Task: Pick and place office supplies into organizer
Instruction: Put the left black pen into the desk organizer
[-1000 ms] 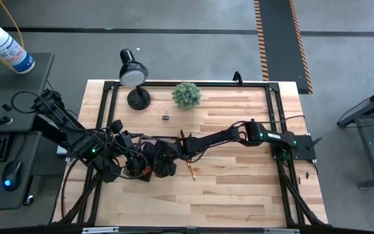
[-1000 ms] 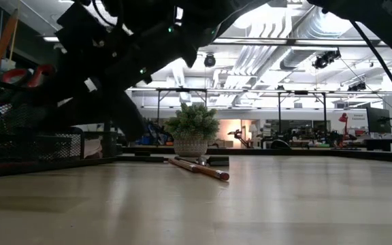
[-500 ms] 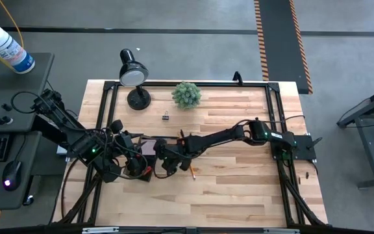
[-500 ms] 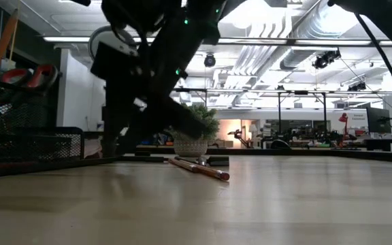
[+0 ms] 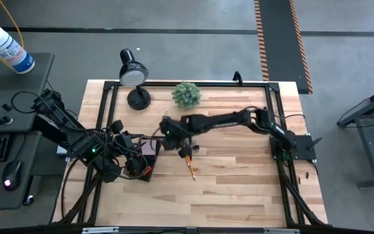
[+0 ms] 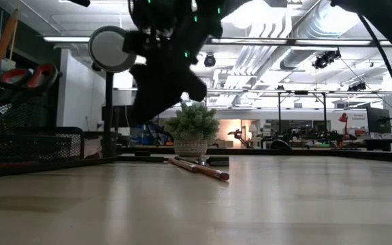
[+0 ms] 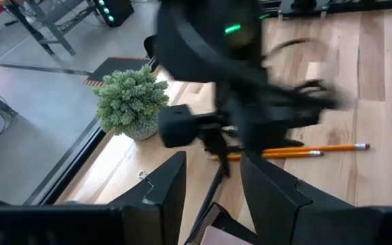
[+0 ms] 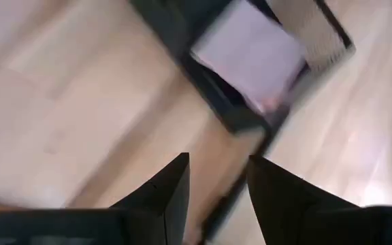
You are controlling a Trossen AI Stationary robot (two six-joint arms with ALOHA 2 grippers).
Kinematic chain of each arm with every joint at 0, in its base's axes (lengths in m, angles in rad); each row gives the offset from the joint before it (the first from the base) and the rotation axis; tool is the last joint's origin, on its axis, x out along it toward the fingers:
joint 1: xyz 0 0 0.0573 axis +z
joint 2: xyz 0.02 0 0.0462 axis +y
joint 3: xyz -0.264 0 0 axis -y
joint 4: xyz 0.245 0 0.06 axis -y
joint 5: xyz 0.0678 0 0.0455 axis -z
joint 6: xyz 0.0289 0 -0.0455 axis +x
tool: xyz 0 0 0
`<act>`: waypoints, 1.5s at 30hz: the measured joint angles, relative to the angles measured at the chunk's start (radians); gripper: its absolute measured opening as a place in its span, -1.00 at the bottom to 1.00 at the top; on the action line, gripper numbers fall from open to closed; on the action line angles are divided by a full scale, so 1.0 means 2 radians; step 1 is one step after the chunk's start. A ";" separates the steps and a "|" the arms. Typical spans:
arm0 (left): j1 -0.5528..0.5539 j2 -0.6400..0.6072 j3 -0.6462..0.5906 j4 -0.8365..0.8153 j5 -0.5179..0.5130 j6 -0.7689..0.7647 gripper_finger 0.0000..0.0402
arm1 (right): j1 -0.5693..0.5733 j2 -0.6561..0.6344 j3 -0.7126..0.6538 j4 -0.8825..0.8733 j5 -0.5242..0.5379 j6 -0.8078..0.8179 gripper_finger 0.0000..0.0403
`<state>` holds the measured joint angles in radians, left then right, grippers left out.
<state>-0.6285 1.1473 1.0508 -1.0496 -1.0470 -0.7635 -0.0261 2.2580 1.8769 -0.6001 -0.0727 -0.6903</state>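
Two pencils (image 5: 189, 166) are seen lying side by side near the counter (image 5: 239, 188) middle, long axes running diagonally from far-left to near-right. The right gripper (image 5: 167, 130) is held above them, fingers parted and empty — beside the organizer (image 5: 143, 156) near the left edge, where the left gripper (image 5: 135, 162) rests, fingers parted. A plant (image 5: 186, 95), lamp (image 5: 134, 77) and binder clip (image 5: 165, 116) are set along the far edge

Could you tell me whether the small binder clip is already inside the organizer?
No, the binder clip lies on the bare table near the lamp.
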 joint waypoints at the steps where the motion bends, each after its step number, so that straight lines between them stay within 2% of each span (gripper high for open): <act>1: 0.000 0.000 0.000 0.000 0.000 0.000 -0.36 | -0.009 0.000 -0.010 0.010 -0.006 0.008 -0.32; 6: 0.000 0.000 0.000 0.000 0.000 0.000 -0.36 | -0.040 0.001 -0.061 0.091 -0.021 0.069 -0.32; 13: 0.000 0.000 0.000 0.000 0.000 0.000 -0.36 | -0.048 0.001 -0.124 0.193 -0.030 0.141 -0.32; 18: 0.000 0.000 0.000 0.001 0.000 0.000 -0.36 | -0.046 0.001 -0.140 0.221 -0.026 0.154 -0.32; 34: 0.000 0.000 0.000 0.001 0.000 -0.002 -0.36 | -0.054 0.001 -0.161 0.210 -0.027 0.195 -0.33; 38: 0.000 0.000 0.000 0.001 0.000 -0.002 -0.36 | -0.059 0.001 -0.161 0.202 -0.039 0.202 -0.48; 45: 0.000 0.000 0.000 0.001 0.000 -0.002 -0.36 | -0.063 -0.001 -0.160 0.192 -0.056 0.197 -0.96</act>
<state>-0.6285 1.1473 1.0504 -1.0470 -1.0476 -0.7673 -0.1513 2.2555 1.5569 -0.2161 -0.1855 -0.2958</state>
